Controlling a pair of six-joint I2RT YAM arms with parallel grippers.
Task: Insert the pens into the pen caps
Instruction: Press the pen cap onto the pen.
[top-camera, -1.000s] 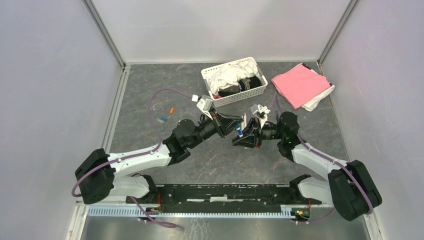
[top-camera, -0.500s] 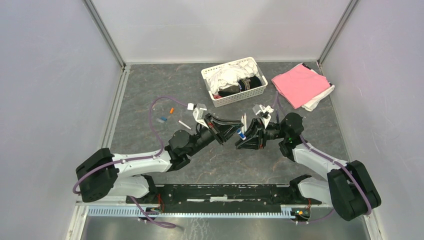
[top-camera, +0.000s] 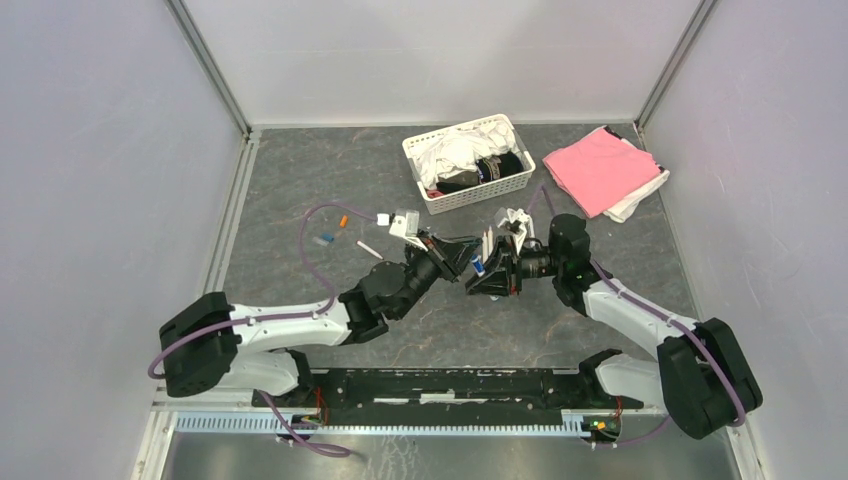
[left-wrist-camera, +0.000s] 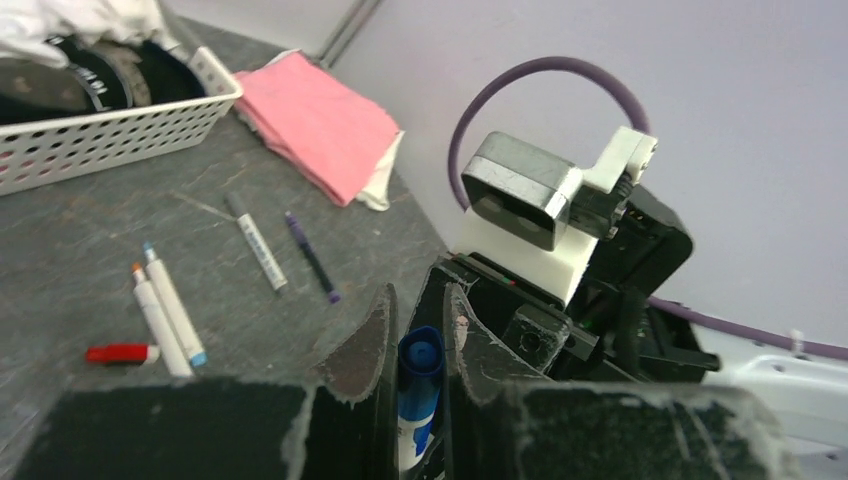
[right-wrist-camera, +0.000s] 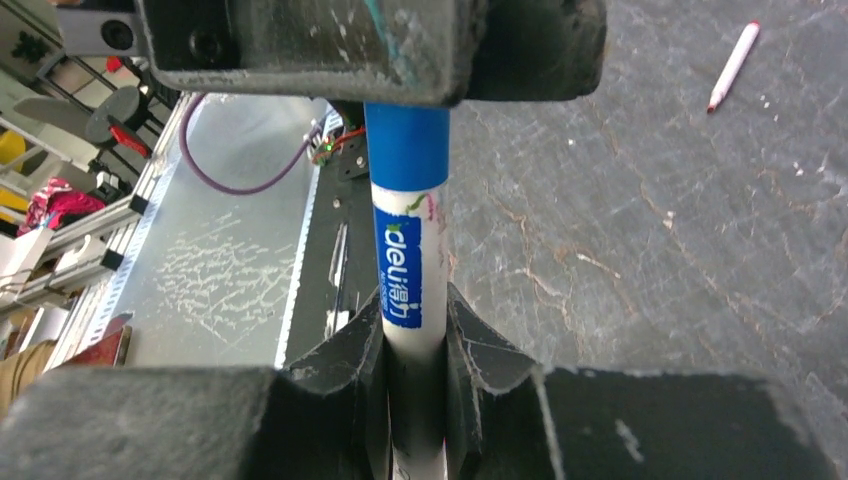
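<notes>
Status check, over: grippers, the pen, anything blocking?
Left gripper shut on cap. Right gripper shut on pen. Cap meets pen in mid-air, seating unclear. Nothing in the way.

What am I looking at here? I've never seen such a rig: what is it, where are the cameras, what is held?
The machine is two robot arms, a left arm and a right arm, bolted at the near edge of a table. Each ends in a two-finger claw. The wide picture comes from a camera above and behind them; each close-up comes from a wrist camera. On the table lie a white basket of clothes, a pink cloth, loose pens and small caps. The left claw is shut on a blue cap; the right claw is shut on a white pen. They meet above the table, cap on the pen's end; whether it is fully on, I cannot tell.
</notes>
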